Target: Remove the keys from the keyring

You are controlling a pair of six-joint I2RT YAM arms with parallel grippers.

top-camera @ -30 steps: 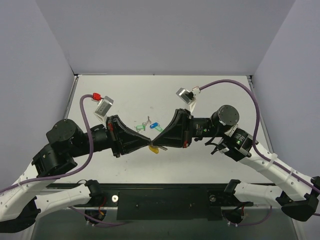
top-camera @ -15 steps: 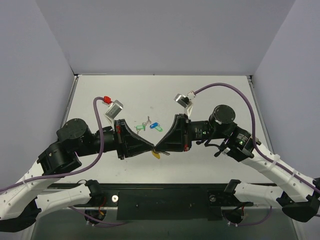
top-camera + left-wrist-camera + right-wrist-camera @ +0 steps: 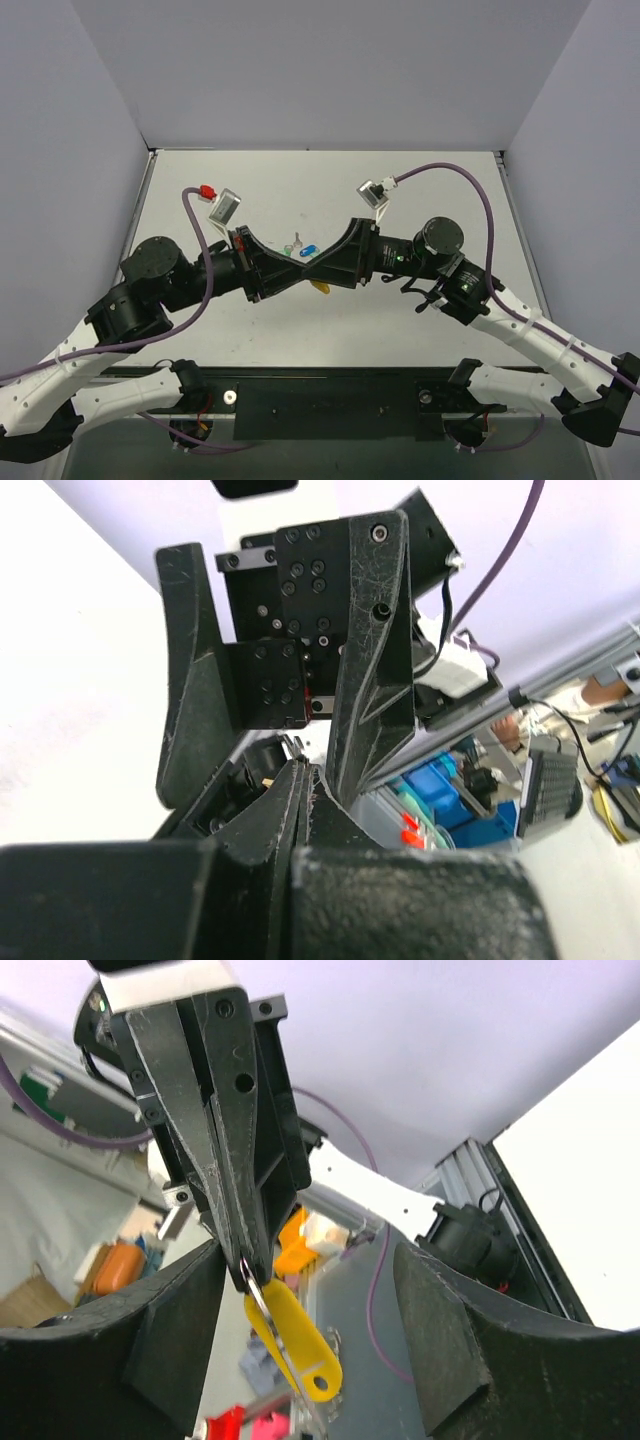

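One keyring (image 3: 290, 1345) is in view, made of one yellow tag and one metal key (image 3: 248, 1272), and it hangs in the air above the surface (image 3: 420, 190). It is held at the tips of the closed left fingers (image 3: 240, 1160). The tag's long axis runs downward from the left fingertips and leans a little to the right in the right wrist view, with its holed end lowest. From above, the keyring (image 3: 321, 288) shows as a short yellow sliver pointing toward the near edge, just below where the two arms meet. The right fingers (image 3: 170, 1340) stand wide apart, one on either side of the keyring and clear of it. The left wrist view shows them (image 3: 375, 650) spread open, facing the closed left fingers (image 3: 290, 810). Beyond the keyring, toward the far wall, one blue tag (image 3: 311, 249) lies on the surface with one small silver key (image 3: 294, 242) just beside it.
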